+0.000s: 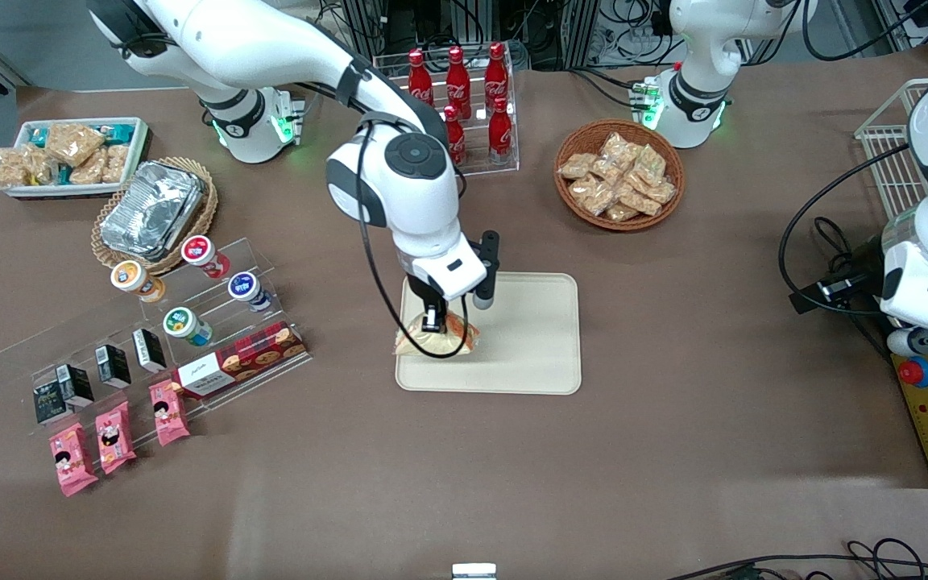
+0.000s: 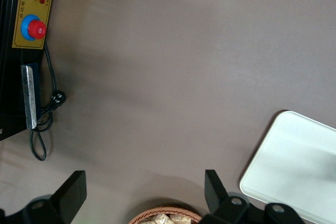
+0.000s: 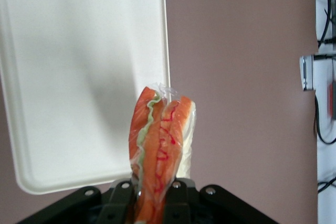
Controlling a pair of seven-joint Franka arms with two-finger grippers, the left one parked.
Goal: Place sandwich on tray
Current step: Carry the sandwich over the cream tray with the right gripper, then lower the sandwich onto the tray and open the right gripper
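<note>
Right wrist view shows the claw (image 3: pixel 152 195) clenched on the sandwich (image 3: pixel 160 140), the wrapped wedge held between the fingers with its orange, green and red layers on edge and its crimped tip pointing away from the camera. In that view the wedge hangs over the rim of the tray (image 3: pixel 73 77), partly over cream surface and partly over brown tabletop (image 3: pixel 241 77). From the front, the claw (image 1: pixel 432 322) holds the sandwich (image 1: pixel 436 338) well above the working arm's end of the tray (image 1: pixel 512 338), about over the rim; it does not yet touch the surface. To finish well, the arm would likely do best to carry the wedge a little toward the tray's middle before letting go, so the wrap lands wholly inside the low rim rather than straddling it, and to release only once the bread rests flat, since a wedge dropped on its edge may tip. Most of the tray is bare, so room is ample toward the parked arm's end. Farther off, the bottle rack (image 1: pixel 464 105) and snack basket (image 1: pixel 619 173) stand well apart from any short move.
</note>
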